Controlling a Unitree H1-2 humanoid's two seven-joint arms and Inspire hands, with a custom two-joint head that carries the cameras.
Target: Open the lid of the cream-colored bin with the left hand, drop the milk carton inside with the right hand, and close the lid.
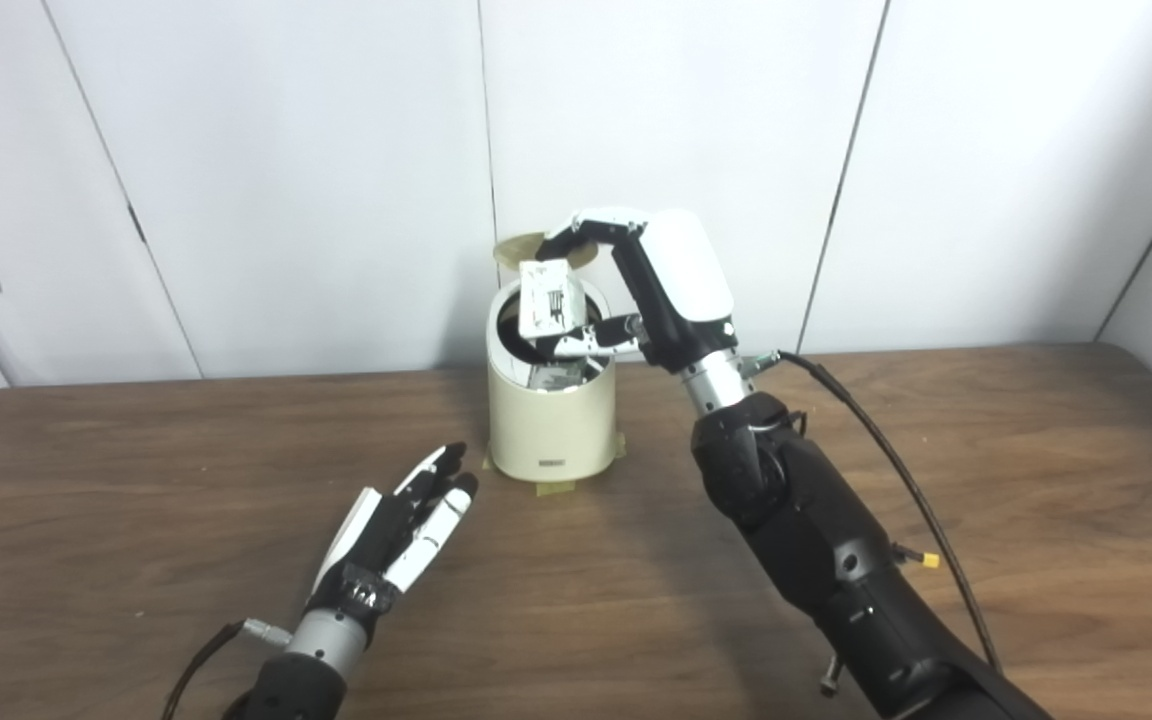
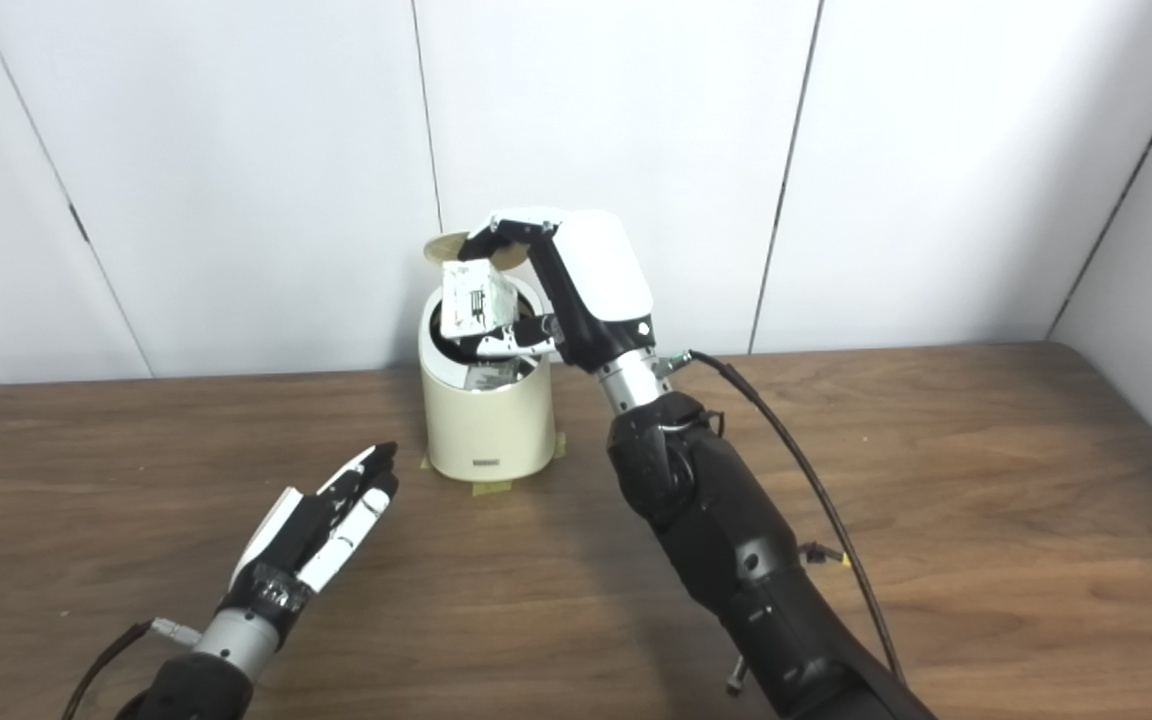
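left hand (image 1: pixel 399 530): flat, fingers extended, empty | right hand (image 1: pixel 636 290): raised, fingers clamped

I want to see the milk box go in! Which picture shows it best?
The left eye view: the milk carton looks a bit bigger and clearer there, held by the right hand over the open bin. The right eye view shows it too, similarly.

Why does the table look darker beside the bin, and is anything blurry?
Left eye view: the right hand and arm shadow the table beside the cream-colored bin. Right eye view: print on the milk carton is too soft to read; the wall looks bright and even.
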